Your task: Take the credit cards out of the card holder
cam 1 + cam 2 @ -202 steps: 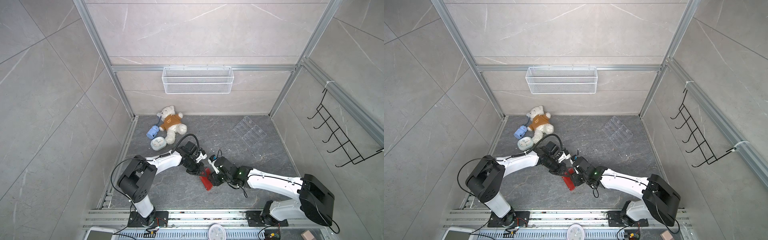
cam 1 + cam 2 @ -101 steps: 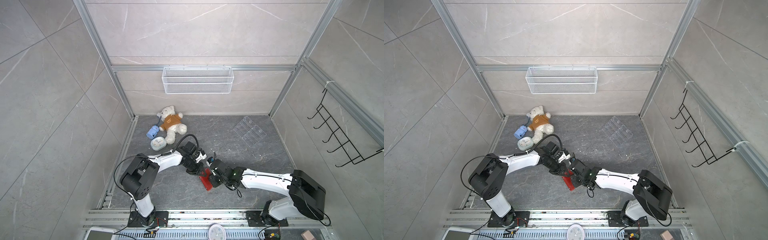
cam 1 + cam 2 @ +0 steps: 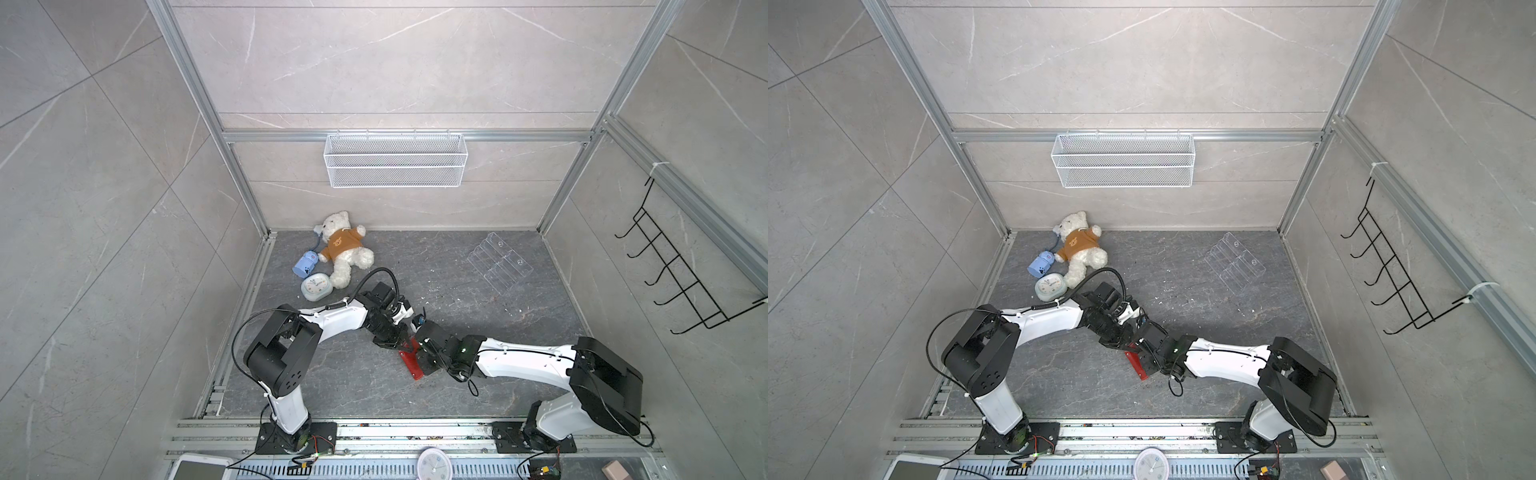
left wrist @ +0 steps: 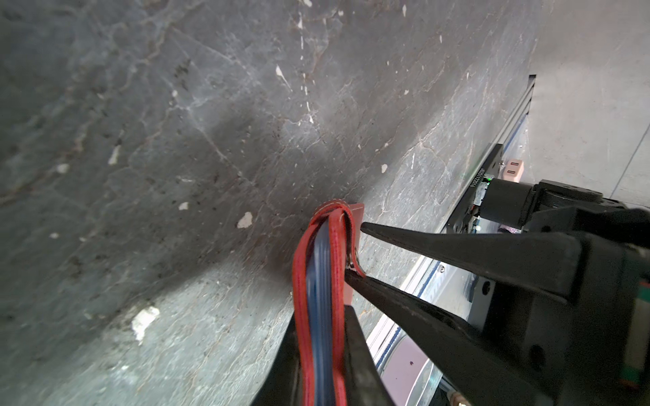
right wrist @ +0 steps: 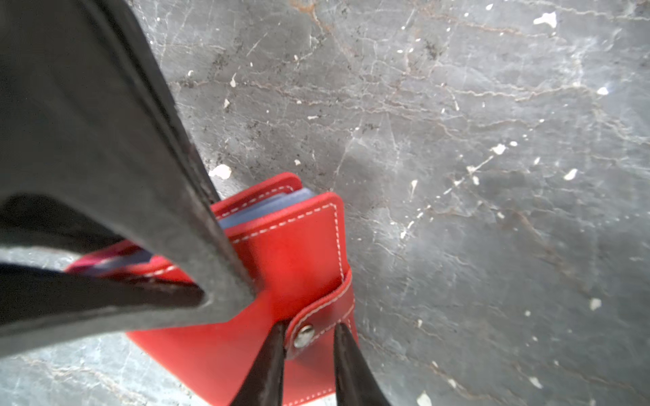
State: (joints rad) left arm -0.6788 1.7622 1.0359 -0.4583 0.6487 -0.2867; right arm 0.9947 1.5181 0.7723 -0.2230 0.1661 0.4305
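Slippage is the main risk. The left fingers point(image 4: 358, 351) clamp the holder point(image 5: 288, 267) edge-on by its smooth covers, so a hard tug on the tab point(image 5: 327, 309) could drag the whole booklet out from between them instead of popping the snap point(image 5: 304, 335). The right fingers point(image 5: 265, 362) stand narrow, one on each side of the tab. Whether they pinch it is hard to tell, and their tapered tips could slide off the strap's rounded end.

No cards show. The holder is leather-like, glossy red with white stitching and rounded corners. Pale blue plastic sleeves point(image 4: 318, 281) sit packed between its covers. The snap is a small domed metal stud. Beyond both sets of fingers lies the tabletop point(image 5: 492, 175), dark, veined, matte and flecked white.
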